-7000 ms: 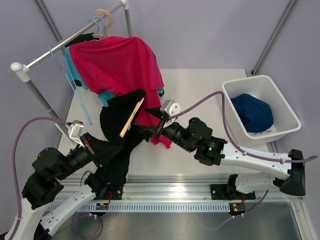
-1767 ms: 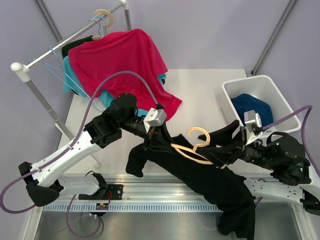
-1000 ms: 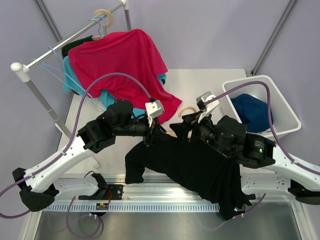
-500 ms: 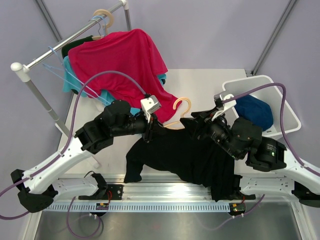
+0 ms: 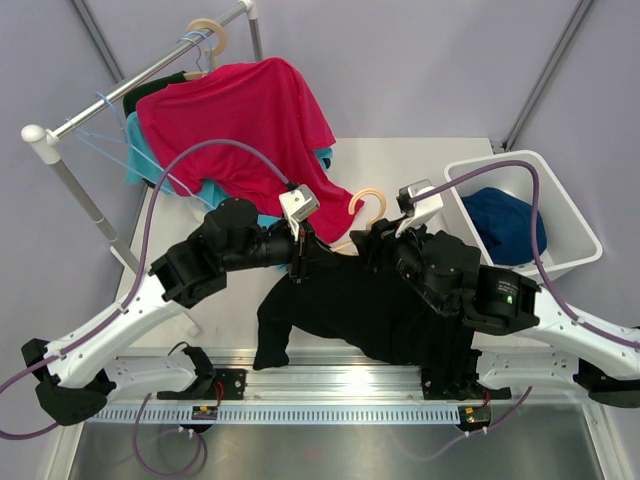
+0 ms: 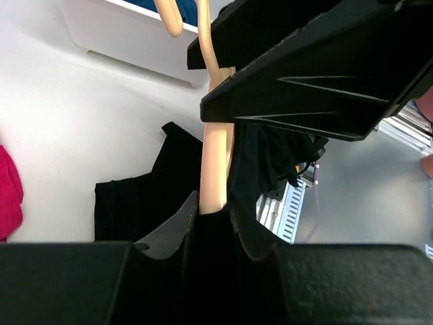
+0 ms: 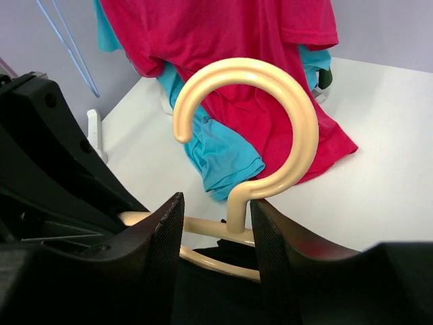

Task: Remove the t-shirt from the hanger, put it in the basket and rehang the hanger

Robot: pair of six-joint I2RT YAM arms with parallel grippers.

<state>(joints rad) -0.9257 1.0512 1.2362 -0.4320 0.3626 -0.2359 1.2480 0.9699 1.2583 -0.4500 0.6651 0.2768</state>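
A black t-shirt (image 5: pixel 350 305) hangs on a beige hanger (image 5: pixel 363 206) held above the table between both arms. My left gripper (image 5: pixel 299 258) is shut on one hanger arm (image 6: pixel 216 159) through the black fabric, its fingers (image 6: pixel 169 227) pressed against it. My right gripper (image 5: pixel 378 240) faces it from the right. Its jaws stand apart on either side of the hanger's neck (image 7: pixel 237 210), which sits close to the right finger (image 7: pixel 274 244). The hook (image 7: pixel 284 101) rises above them. Black cloth (image 7: pixel 216 284) lies under the jaws and hangs beneath the right arm.
A clothes rack (image 5: pixel 120 95) at the back left carries a red shirt (image 5: pixel 240 120) and a teal one (image 5: pixel 145 150), both trailing onto the table. A white bin (image 5: pixel 560 205) with a blue garment (image 5: pixel 505 225) stands at the right.
My right gripper has moved right and now straddles the hanger's neck. The hook shifted slightly right, and the shirt's hanging part bunched further under the right arm. The left arm moved right too.
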